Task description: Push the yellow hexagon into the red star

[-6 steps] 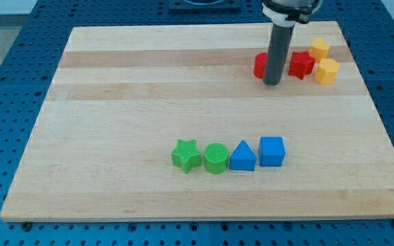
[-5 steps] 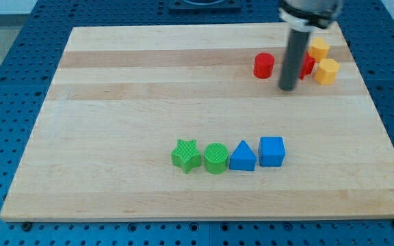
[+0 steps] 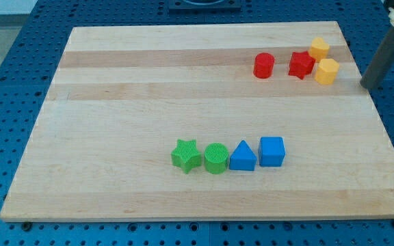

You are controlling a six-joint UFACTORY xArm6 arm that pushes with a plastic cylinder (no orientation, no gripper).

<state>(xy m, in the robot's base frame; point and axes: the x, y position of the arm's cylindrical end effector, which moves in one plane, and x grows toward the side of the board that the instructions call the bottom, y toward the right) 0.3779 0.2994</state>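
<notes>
**Yellow block sits next to the red star, but the push is not done yet**

My tip is at the view's right, just at the edge of the wooden board. It touches no block. There are no jaws here, only a plain rod, so nothing is held or squeezed.

The red star is near the board's top right corner. Two yellow blocks are beside it. One yellow block is up and to the right of the star. The other yellow block is just right of the star, very close or touching; I cannot tell which. I think this lower one is the hexagon, but the shape is hard to see.

A red cylinder stands left of the star, a little apart.

What is left, I think: my tip goes to the right side of the hexagon and pushes it left into the star.
</notes>
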